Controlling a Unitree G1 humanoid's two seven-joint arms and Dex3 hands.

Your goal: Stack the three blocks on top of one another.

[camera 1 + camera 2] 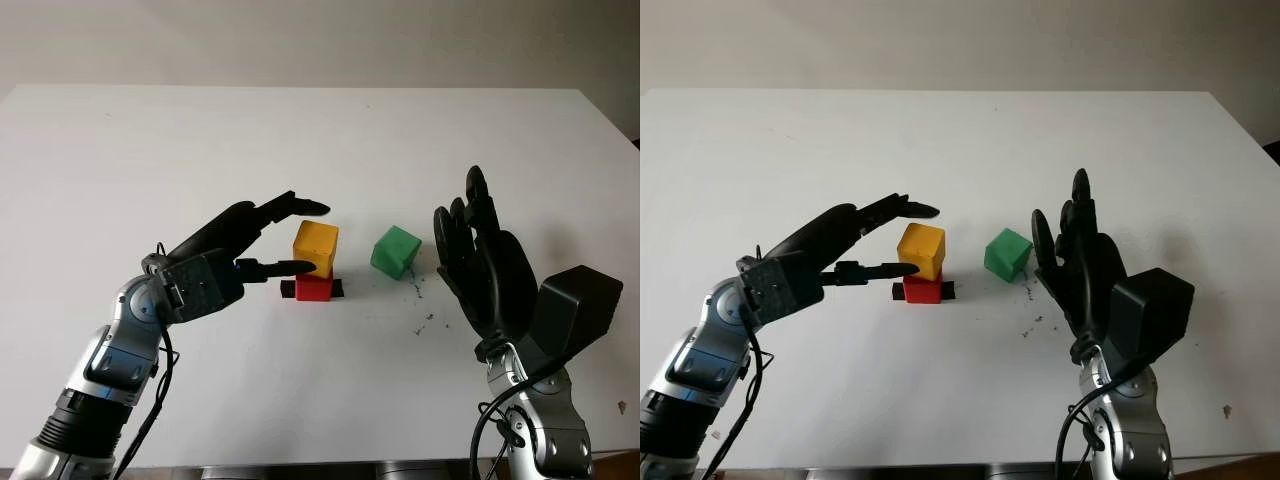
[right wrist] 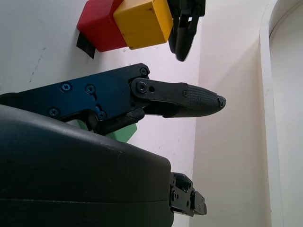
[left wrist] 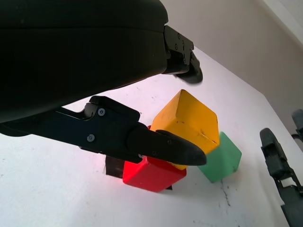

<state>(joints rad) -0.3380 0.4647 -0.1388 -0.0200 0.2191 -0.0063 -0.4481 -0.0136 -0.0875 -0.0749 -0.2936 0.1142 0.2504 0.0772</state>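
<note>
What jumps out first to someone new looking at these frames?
The yellow block sitting on the red block mid-table, a two-high stack over a black mark on the white table. The left hand is open just beside it, fingers on either side of the yellow block without touching. To the stack's right, the green block sits on the table, with the right hand open and raised next to it.

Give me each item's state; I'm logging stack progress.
yellow block: stacked on red, skewed.
red block: on table, bottom of stack.
green block: on table, apart, unstacked.
left hand: open, beside the yellow block.
right hand: open, raised beside the green block.
</note>
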